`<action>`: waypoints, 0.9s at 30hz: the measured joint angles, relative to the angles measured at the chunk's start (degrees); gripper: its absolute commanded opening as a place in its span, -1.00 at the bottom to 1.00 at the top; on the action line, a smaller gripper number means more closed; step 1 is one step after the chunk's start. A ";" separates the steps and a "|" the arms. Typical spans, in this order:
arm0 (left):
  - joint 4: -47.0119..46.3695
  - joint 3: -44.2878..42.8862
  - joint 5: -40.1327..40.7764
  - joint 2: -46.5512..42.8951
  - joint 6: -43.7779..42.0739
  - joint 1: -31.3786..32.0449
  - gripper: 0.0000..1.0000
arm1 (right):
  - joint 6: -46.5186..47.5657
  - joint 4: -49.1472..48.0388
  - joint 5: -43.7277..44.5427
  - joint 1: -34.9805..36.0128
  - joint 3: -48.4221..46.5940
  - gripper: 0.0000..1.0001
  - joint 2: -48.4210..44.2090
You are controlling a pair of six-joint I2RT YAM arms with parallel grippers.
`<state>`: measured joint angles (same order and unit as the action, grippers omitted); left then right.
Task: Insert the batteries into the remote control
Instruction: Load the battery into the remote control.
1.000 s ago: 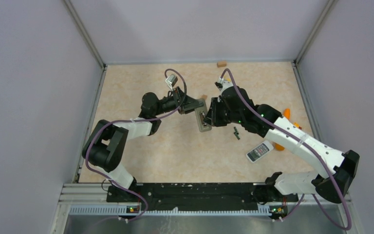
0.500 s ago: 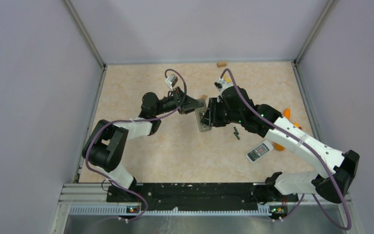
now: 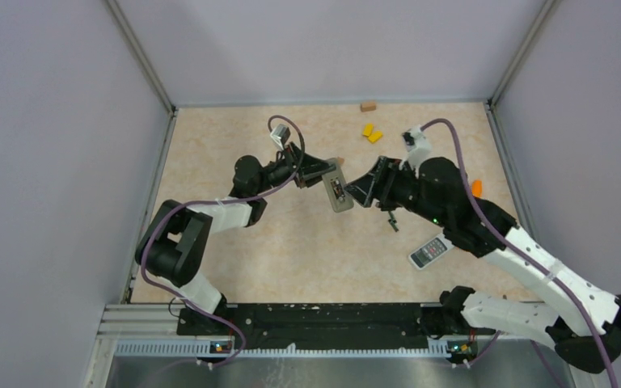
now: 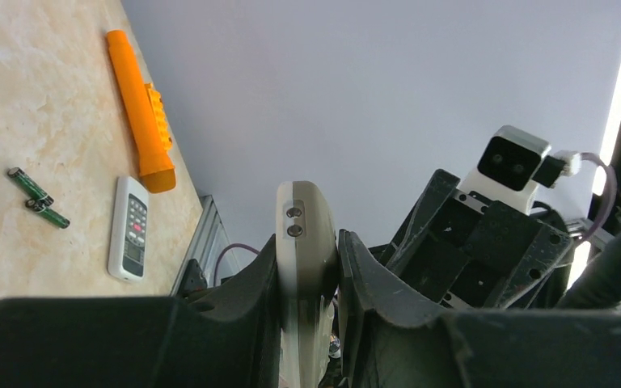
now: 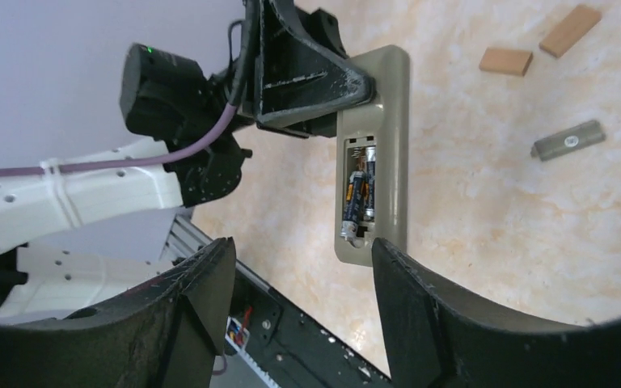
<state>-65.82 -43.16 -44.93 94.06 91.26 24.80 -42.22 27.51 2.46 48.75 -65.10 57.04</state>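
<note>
Left gripper (image 4: pixel 307 255) pinches remote (image 5: pixel 392 145) by one end, two batteries (image 5: pixel 358 194) sitting in its open bay. Right gripper (image 5: pixel 301 246) is spread, just off remote, not touching.

The left arm (image 3: pixel 228 212) and right arm (image 3: pixel 538 257) pair white shells with black joints, a purple cable (image 5: pixel 210 129) trailing along each. Grey-white cameras (image 4: pixel 513 158) cap the wrists.
</note>
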 measured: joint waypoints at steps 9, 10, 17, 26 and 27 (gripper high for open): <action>-1.36 0.63 2.89 -2.80 4.09 -0.74 -0.93 | -9.33 -11.58 11.19 0.00 15.02 0.65 -16.96; -1.53 0.63 3.13 -2.82 4.66 -0.83 -0.92 | -10.45 -12.85 11.54 0.00 16.96 0.66 -17.99; -2.38 0.61 5.14 -2.82 8.48 -1.09 -0.91 | -15.47 -20.72 9.14 0.00 22.77 0.69 -16.76; -4.63 0.50 6.36 -2.82 12.90 -1.09 -0.90 | -21.09 -33.07 3.45 0.00 28.79 0.69 -14.49; -4.87 0.50 6.47 -2.82 13.42 -1.09 -0.90 | -21.57 -33.66 3.28 0.00 29.20 0.69 -14.49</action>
<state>-70.70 -42.65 -38.46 91.24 104.68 23.70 -63.79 -6.15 5.74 48.75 -35.90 42.54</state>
